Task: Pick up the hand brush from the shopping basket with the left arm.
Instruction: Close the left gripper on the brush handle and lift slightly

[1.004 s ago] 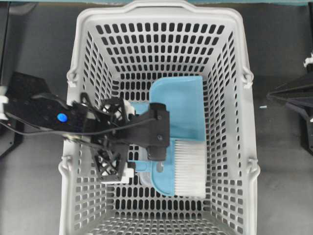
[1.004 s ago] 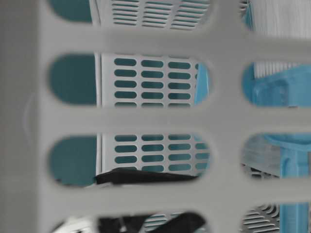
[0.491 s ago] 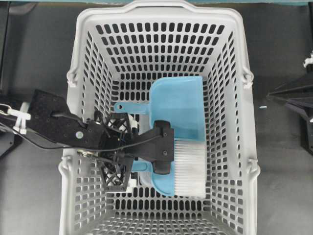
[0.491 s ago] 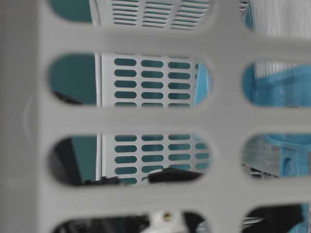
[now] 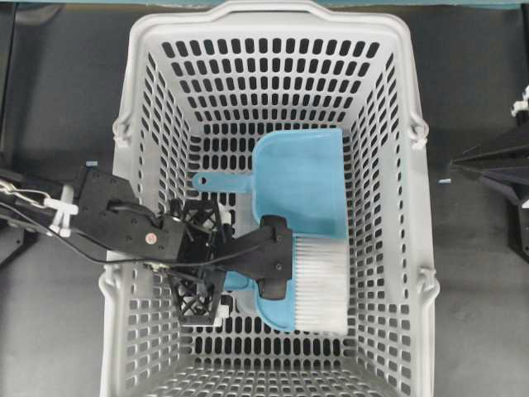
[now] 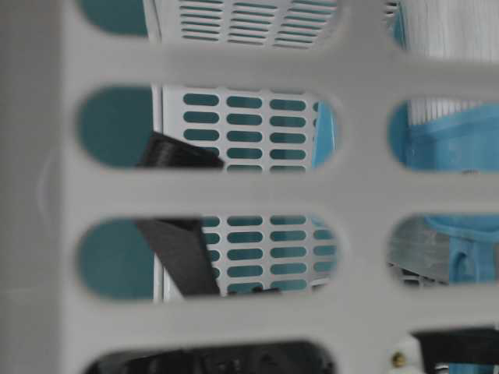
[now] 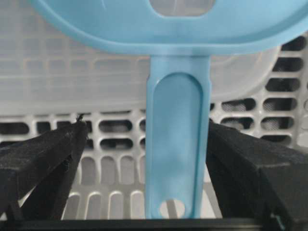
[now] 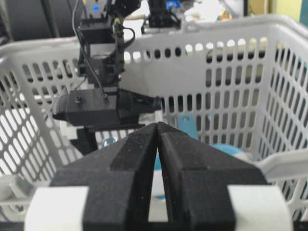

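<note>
The black lattice-fingered left gripper (image 7: pixel 144 159) straddles the light blue white-bristled plastic hand brush (image 5: pixel 318 285), jaws wide. It sits inside the slotted light grey plastic shopping basket (image 5: pixel 273 16). The right gripper (image 8: pixel 158 132) is fully closed, empty.

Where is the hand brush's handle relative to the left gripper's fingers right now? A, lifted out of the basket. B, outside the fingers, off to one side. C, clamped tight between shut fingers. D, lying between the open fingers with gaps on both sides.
D: in the left wrist view the hand brush handle sits between the spread fingers of the left gripper, gaps showing either side, over the shopping basket floor.
</note>
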